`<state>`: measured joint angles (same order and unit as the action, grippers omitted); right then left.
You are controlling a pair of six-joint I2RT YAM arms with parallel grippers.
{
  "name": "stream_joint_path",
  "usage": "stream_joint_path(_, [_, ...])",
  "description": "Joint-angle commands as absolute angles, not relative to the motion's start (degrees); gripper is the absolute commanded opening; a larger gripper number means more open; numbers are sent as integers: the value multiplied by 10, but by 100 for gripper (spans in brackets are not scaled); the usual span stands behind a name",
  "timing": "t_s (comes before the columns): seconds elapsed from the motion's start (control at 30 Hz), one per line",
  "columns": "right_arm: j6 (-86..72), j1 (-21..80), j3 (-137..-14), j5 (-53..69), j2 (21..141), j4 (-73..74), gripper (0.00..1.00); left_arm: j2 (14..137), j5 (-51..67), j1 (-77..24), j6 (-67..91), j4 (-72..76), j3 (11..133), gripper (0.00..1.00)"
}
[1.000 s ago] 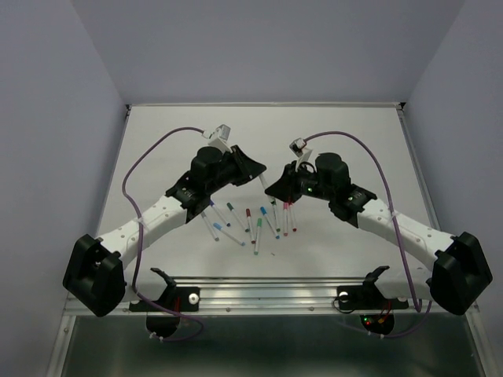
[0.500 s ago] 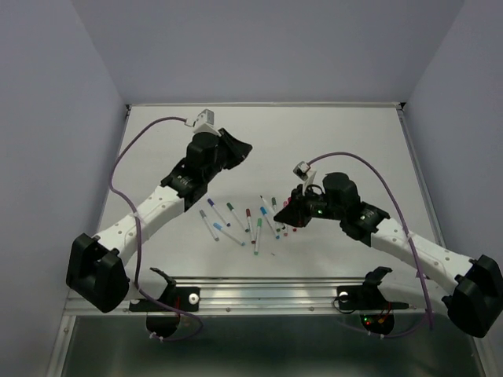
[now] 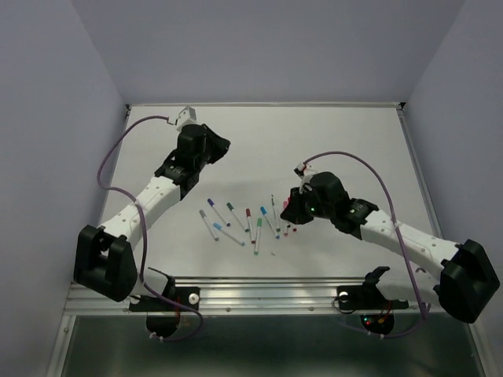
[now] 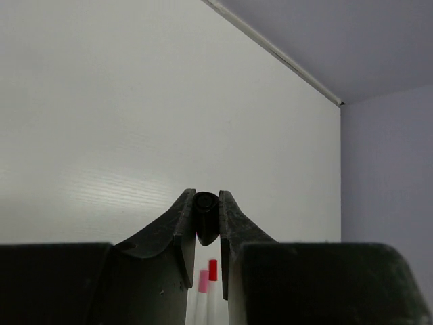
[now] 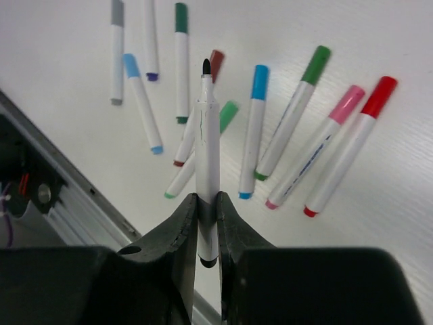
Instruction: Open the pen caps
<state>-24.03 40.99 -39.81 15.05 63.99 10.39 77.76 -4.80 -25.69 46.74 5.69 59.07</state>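
At the rear left of the worktop (image 3: 338, 133), the left jaws are raised above the surface and clamped on a black cap (image 4: 206, 218). The cap sits right at the tips, pinched between both inner faces with its round end towards the wrist camera. Through the narrow gap below it, a pink and a red cap on the worktop can just be seen.

Nearer the middle, the right jaws are closed on a black-tipped pen (image 5: 207, 149). They grip its white barrel close to the rear end, so most of the barrel and its bare tip stick out past the tips.

The held pen hangs over the other pens, which lie loosely fanned on the worktop with their caps on. From right to left in the right wrist view these are a red-capped pen (image 5: 348, 145), a pink one (image 5: 314, 145), a green one (image 5: 291, 122) and a blue one (image 5: 252, 132). Further left lie a light green, a dark red, a dark green, a light blue, a purple and a grey one. The two arms are well apart.
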Motion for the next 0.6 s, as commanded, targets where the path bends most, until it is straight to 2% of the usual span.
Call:
stream_joint_path(0.0, [-256,396,-458,7,694,120,1,775,-61,-215,435,29,606,0])
stream_joint_path(0.1, [-254,359,-479,-25,716,124,1,787,-73,-197,419,2,606,1])
stream_joint_path(0.2, [-252,271,-496,-45,750,137,1,818,-72,-171,397,-27,620,2])
stream_joint_path(0.37, [-223,187,-523,-104,816,137,1,904,-52,-134,357,-32,653,2])
stream_joint_path(0.5, [-190,163,-545,-182,866,138,1,992,-52,-115,345,-56,718,2])
stream_joint_path(0.57, [-189,149,-553,-184,884,137,1,1014,-52,-112,343,-62,736,3])
